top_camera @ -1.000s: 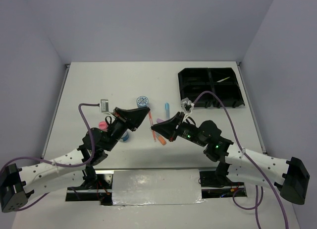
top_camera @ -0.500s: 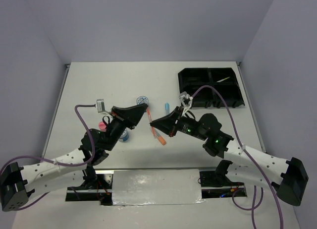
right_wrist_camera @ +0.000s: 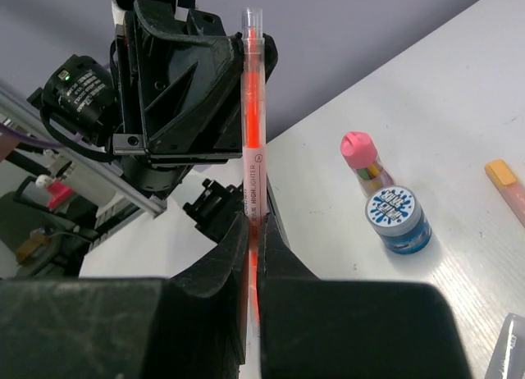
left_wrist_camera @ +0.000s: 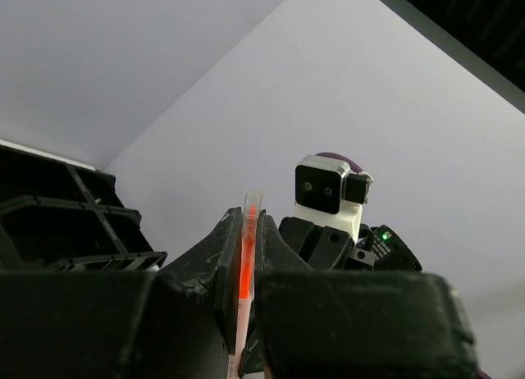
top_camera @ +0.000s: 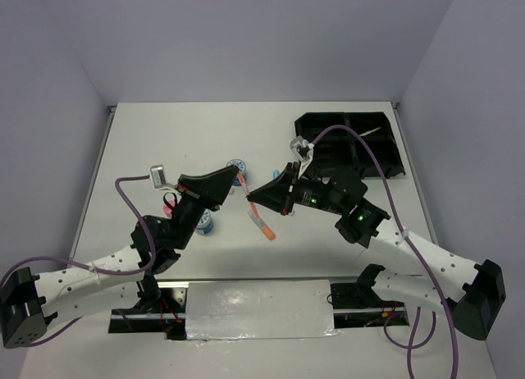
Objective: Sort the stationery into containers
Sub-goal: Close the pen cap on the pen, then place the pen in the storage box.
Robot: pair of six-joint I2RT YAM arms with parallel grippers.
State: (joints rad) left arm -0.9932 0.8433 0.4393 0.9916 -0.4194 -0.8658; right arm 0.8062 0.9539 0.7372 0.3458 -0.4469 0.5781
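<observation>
An orange pen (top_camera: 244, 187) hangs in the air between my two grippers, well above the table. My left gripper (top_camera: 237, 180) is shut on one end of it, and the pen (left_wrist_camera: 246, 256) slants between those fingers. The pen's middle is clamped in my right gripper (top_camera: 253, 201), also shut. A second orange pen (top_camera: 262, 225) lies on the table below. One blue tub (top_camera: 236, 164) peeks out behind my left gripper; another (top_camera: 207, 224) sits beside the pink-capped bottle (top_camera: 171, 205). The black divided tray (top_camera: 349, 145) is at the far right.
In the right wrist view the pink-capped bottle (right_wrist_camera: 361, 159) and a blue tub (right_wrist_camera: 397, 220) stand close together, with an orange pen end (right_wrist_camera: 507, 184) at the right edge. A pale stick lies in the tray's far right compartment (top_camera: 369, 132).
Both grippers have risen and moved slightly towards the far side, carrying the orange pen between them. The grips stay shut.
</observation>
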